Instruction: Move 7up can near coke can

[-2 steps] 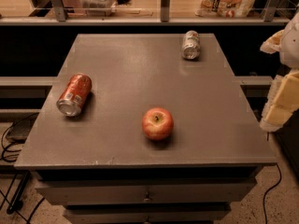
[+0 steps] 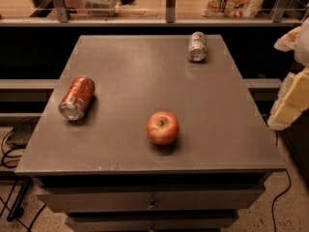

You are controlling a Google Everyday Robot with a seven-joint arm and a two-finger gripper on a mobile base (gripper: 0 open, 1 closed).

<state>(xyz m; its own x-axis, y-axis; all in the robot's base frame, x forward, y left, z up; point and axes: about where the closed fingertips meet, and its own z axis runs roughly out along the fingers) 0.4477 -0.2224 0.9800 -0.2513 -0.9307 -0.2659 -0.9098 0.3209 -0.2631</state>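
Observation:
The 7up can (image 2: 197, 46), silvery-white with green marks, lies on its side at the far right of the grey table (image 2: 140, 62). The coke can (image 2: 77, 98), red-orange with silver ends, lies on its side near the table's left edge. The two cans are far apart. My gripper (image 2: 288, 103) shows as pale cream parts at the right edge of the view, beside the table's right side, off the tabletop. It is to the right of and nearer than the 7up can and holds nothing that I can see.
A red apple (image 2: 163, 128) sits at the front middle of the table, between the cans and nearer. A shelf rail (image 2: 164, 21) with bags and a box runs behind the table. Drawers (image 2: 152, 202) are below the front edge. Cables lie on the floor at left.

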